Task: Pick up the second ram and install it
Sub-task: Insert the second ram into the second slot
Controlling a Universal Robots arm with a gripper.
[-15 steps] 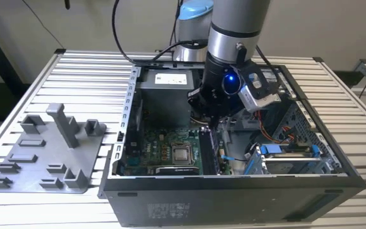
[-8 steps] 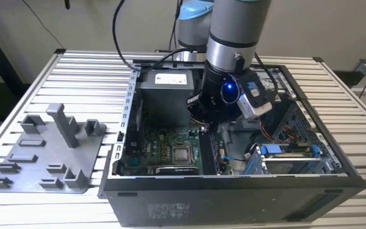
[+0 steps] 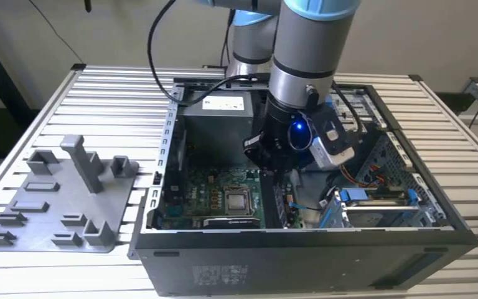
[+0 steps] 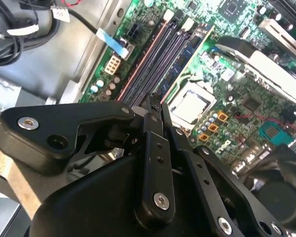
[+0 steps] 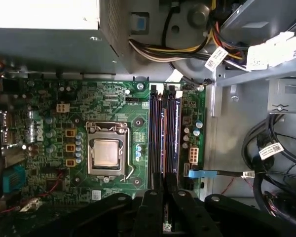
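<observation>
Hand [image 4: 155, 101] matt black; case [image 3: 305, 255] matt dark sheet metal; motherboard [image 5: 49, 98] glossy green; fixture [image 3: 48, 212] matt grey plastic.

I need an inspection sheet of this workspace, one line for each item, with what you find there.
Surface: slatted metal table, carrying an open computer case.
Job's things: motherboard with memory slots beside the processor socket; whether the second ram is held, I cannot tell.
Clutter: grey fixture on the table, at the exterior view's left of the case.
Grippers: hand inside the case, close over the memory slots.
Cables: black cables with white tags beside the board; black cable looping beside the arm.
Surroundings: plain wall behind the table.
</observation>
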